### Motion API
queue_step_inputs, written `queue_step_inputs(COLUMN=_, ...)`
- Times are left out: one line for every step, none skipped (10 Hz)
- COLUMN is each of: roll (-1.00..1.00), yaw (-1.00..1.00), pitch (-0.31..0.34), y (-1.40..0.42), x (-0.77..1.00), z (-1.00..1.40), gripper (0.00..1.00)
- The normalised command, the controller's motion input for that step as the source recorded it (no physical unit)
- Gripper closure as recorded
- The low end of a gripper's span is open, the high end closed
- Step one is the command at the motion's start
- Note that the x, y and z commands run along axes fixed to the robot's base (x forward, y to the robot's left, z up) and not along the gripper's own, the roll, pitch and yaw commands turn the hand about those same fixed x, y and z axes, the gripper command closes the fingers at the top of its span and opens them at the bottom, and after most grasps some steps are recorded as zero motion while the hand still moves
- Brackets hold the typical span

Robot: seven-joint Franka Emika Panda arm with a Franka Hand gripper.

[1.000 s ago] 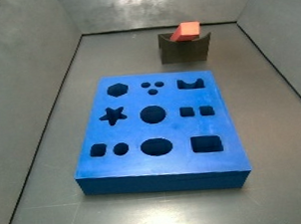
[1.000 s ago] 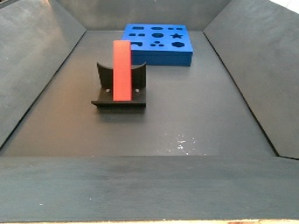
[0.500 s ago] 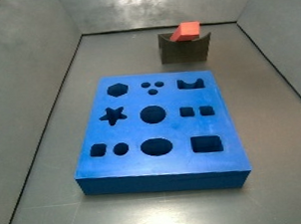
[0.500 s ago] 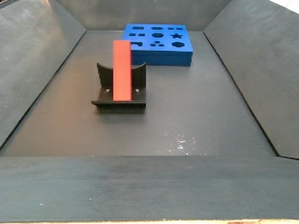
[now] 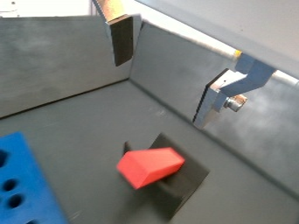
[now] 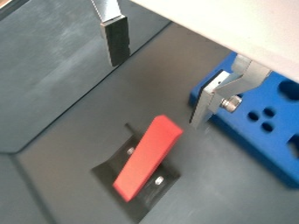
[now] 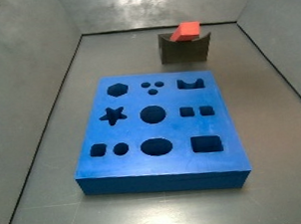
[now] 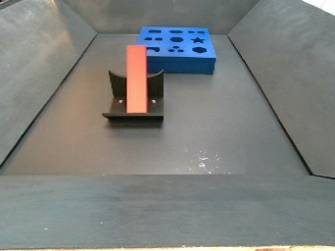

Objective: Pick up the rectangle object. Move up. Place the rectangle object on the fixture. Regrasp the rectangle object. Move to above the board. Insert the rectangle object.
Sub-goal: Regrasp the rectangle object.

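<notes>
One red-orange rectangular block (image 6: 149, 157) standing in one dark notched fixture (image 8: 133, 106), one blue cut-out board (image 7: 155, 130), gripper (image 6: 163, 67) above the block, fingers spread, empty.

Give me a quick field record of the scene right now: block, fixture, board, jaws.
block: red-orange elongated rectangular block resting on the fixture, leaning up out of its notch
fixture: dark olive-grey notched fixture on the bin floor, apart from the board
board: thick bright-blue board with dark shaped cut-outs, none filled
gripper: gripper above the block, visible only in the wrist views
jaws: open, holding nothing, silver fingers clear of the block
</notes>
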Motion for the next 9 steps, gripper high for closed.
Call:
queue_step_inputs(roll=1.00, yaw=0.06, pitch=0.064, y=-0.03, x=0.04, z=0.01, gripper=0.00)
queue_step_inputs(roll=1.00, yaw=0.07, pitch=0.081, y=-0.03, x=0.06, z=0.00, gripper=0.00)
queue_step_inputs(roll=1.00, yaw=0.07, pitch=0.093, y=-0.03, x=0.07, z=0.00, gripper=0.00)
queue_step_inputs(roll=1.00, yaw=0.08, pitch=0.117, y=-0.04, x=0.09, z=0.00, gripper=0.00)
queue_step_inputs(roll=1.00, yaw=0.10, pitch=0.142, y=-0.05, x=0.09, z=0.00, gripper=0.00)
queue_step_inputs(roll=1.00, yaw=0.12, pitch=0.161, y=-0.05, x=0.09, z=0.00, gripper=0.00)
queue_step_inputs(roll=1.00, yaw=0.14, pitch=0.173, y=-0.05, x=0.09, z=0.00, gripper=0.00)
queue_step_inputs(roll=0.97, yaw=0.19, pitch=0.194, y=-0.05, x=0.10, z=0.00, gripper=0.00)
queue_step_inputs(roll=0.77, yaw=0.21, pitch=0.175, y=-0.05, x=0.10, z=0.00, gripper=0.00)
